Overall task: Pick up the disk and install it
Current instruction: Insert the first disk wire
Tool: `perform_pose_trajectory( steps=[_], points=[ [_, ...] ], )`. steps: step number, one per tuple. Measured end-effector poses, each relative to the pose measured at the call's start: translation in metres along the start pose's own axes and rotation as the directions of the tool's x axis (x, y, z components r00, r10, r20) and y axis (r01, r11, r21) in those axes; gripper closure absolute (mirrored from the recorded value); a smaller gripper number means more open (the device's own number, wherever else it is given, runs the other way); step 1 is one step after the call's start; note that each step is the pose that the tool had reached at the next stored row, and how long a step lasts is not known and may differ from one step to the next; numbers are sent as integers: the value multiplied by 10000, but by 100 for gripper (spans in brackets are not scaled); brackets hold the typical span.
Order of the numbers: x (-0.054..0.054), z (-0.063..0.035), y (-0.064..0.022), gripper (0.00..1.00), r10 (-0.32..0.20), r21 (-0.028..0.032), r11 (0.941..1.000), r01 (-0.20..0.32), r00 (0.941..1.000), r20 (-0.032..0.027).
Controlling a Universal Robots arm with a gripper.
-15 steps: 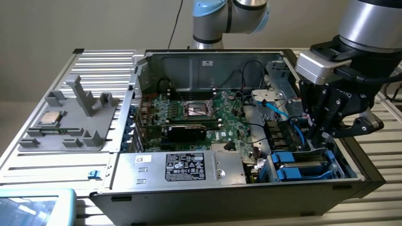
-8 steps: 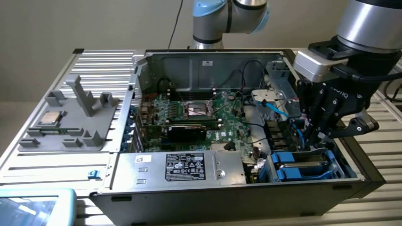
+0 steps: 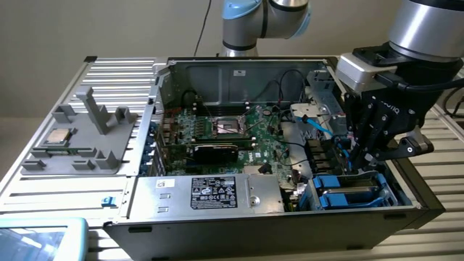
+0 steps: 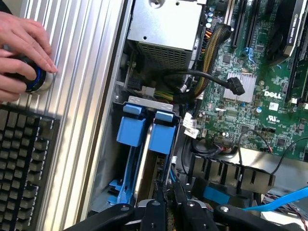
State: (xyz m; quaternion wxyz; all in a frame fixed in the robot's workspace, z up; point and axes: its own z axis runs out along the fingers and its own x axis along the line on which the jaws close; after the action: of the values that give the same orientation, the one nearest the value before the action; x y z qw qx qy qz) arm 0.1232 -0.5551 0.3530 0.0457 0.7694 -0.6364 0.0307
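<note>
Hand [image 4: 167, 188] down at disk [image 4: 161, 135], which stands on edge inside case [image 3: 254, 234], near corner, exterior view's right; clamped or not, can't tell.

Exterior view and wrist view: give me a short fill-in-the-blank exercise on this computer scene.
1. The hand is nearest to the ___ carriers.
2. The motherboard bears the name ___.
3. A person's fingers rest on a knob beside a black ___.
Missing words: blue; Dell; keyboard.
</note>
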Motion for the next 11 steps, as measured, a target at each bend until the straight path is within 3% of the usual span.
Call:
perform_pose_trajectory(
  steps=[4, 8, 10, 11],
  points=[
    [0, 0, 0, 83, 175, -75, 9998, -177, 9994, -298],
    [0, 3, -1, 83, 432, -154, 9989, -438, 9982, -404],
    [-1, 5, 0, 83, 556, -271, 9980, -568, 9975, -437],
    [-1, 6, 0, 83, 610, -359, 9974, -627, 9971, -453]
  ],
)
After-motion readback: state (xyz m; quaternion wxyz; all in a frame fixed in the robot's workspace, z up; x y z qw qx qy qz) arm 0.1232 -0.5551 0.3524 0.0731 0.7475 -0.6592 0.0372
